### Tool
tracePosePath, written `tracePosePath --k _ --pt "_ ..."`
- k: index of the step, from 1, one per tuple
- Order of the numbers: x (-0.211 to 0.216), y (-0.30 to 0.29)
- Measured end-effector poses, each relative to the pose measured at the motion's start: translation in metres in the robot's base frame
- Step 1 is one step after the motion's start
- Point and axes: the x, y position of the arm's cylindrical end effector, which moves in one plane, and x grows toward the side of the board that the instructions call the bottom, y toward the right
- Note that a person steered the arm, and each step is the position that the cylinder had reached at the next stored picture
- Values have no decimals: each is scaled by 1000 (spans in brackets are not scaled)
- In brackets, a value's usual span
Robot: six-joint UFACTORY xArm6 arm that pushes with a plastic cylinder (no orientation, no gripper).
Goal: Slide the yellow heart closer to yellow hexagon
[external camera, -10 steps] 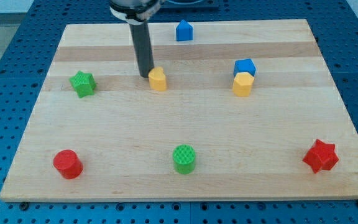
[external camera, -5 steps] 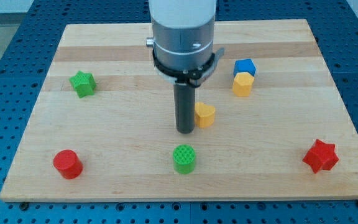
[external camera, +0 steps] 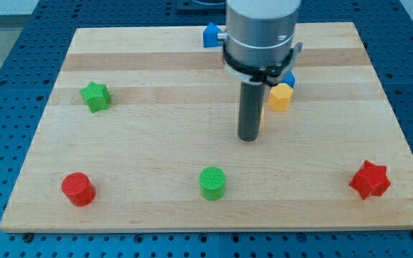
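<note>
My tip (external camera: 248, 137) rests on the wooden board (external camera: 120, 158) a little right of the centre. The yellow heart (external camera: 262, 119) is almost wholly hidden behind the rod; only a thin yellow sliver shows at the rod's right edge. The yellow hexagon (external camera: 280, 97) sits just up and to the right of that sliver, close to it; I cannot tell if they touch. A blue cube (external camera: 289, 79) stands right behind the hexagon, partly covered by the arm.
A green star (external camera: 95, 96) is at the left. A red cylinder (external camera: 78, 189) is at the bottom left, a green cylinder (external camera: 212, 183) at the bottom centre, and a red star (external camera: 370, 179) at the bottom right. A blue house-shaped block (external camera: 209, 34) is at the top edge.
My tip swept from the upper middle down and to the right, then up to the right. The yellow heart moved with it and now lies next to the yellow hexagon.
</note>
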Motion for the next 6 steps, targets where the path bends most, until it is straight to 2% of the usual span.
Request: tracePosePath --k 1,3,4,6 --pt "-3 9" --pt "-3 -56" --pt "-15 -57" --pt "-21 -16"
